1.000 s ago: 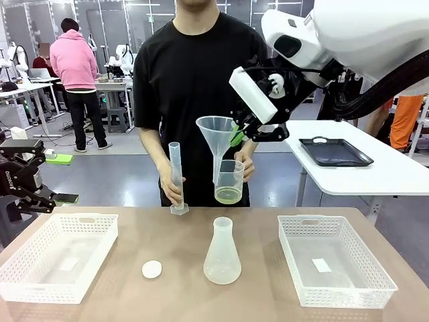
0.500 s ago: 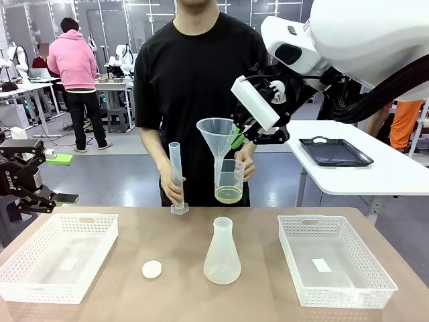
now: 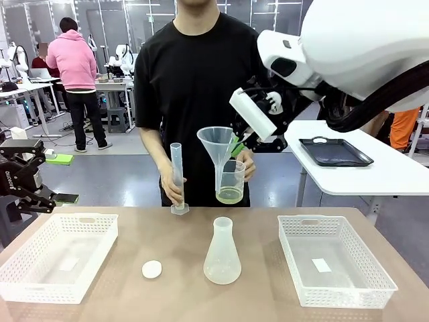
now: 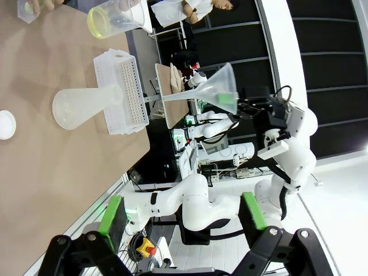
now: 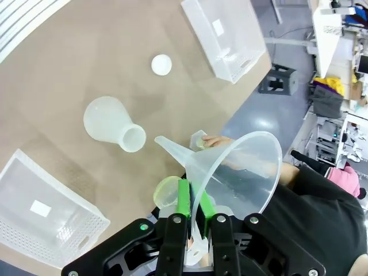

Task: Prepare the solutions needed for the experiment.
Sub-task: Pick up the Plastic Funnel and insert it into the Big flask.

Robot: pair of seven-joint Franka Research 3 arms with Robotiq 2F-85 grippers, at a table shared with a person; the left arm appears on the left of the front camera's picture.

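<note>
**Table, left to right, conical flask as dial centre**

1. Left claw: nine o'clock, off the table's edge, fingers spread, holding nothing.
2. Left basket: eight o'clock, on the table.
3. White cap: nine o'clock, near the flask.
4. Measuring cylinder: eleven o'clock, upright, base on the table, steadied by the person's hand.
5. Conical flask: upright, mouth unobstructed.
6. Funnel: twelve o'clock, high above the flask, rim pinched by the right claw.
7. Beaker: twelve o'clock, held off the table in the person's other hand. The solutions lie as a shallow pale yellow layer in its bottom.
8. Right basket: four o'clock.

Step, as judged: funnel placement ahead of pouring. The next move calls for lowering the stem straight into the flask's narrow neck without tipping the flask.
</note>
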